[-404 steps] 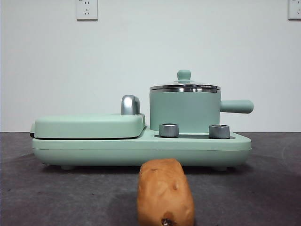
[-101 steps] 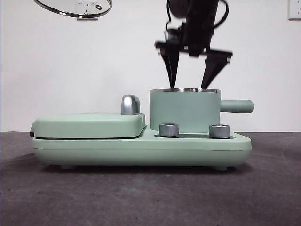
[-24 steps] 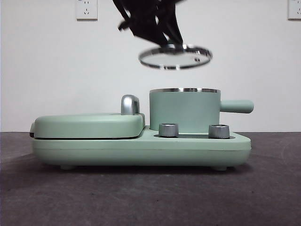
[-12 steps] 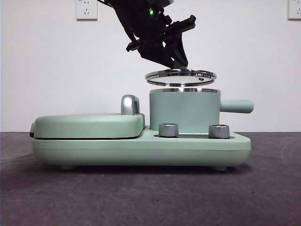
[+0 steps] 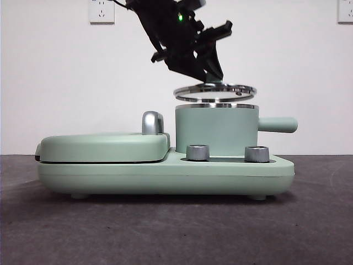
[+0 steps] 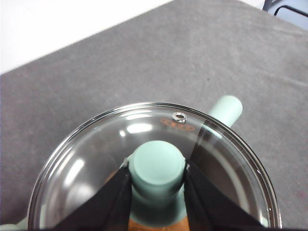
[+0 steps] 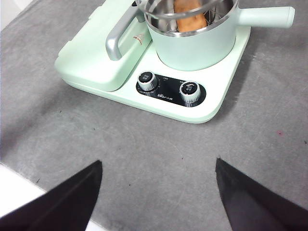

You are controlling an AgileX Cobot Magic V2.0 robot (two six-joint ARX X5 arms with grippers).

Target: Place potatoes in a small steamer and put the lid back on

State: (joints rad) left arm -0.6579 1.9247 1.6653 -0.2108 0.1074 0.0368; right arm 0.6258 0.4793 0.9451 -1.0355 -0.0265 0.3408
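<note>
Left gripper (image 6: 156, 185) pinched the lid (image 5: 215, 91) by its knob (image 6: 158, 167), level just above the pot (image 5: 216, 130), centred so the rim seats. Potato (image 7: 189, 16) sat inside the pot. Right gripper (image 7: 159, 192) wide, parked well back (out of the way).

Plain white wall above a dark grey table.

The smooth white wall (image 5: 60, 83) carries a white socket plate (image 5: 102, 11) at the frame's upper left and another (image 5: 345, 11) at the upper right; the matte, speckled dark grey tabletop (image 5: 165, 232) fills the lower frame.
</note>
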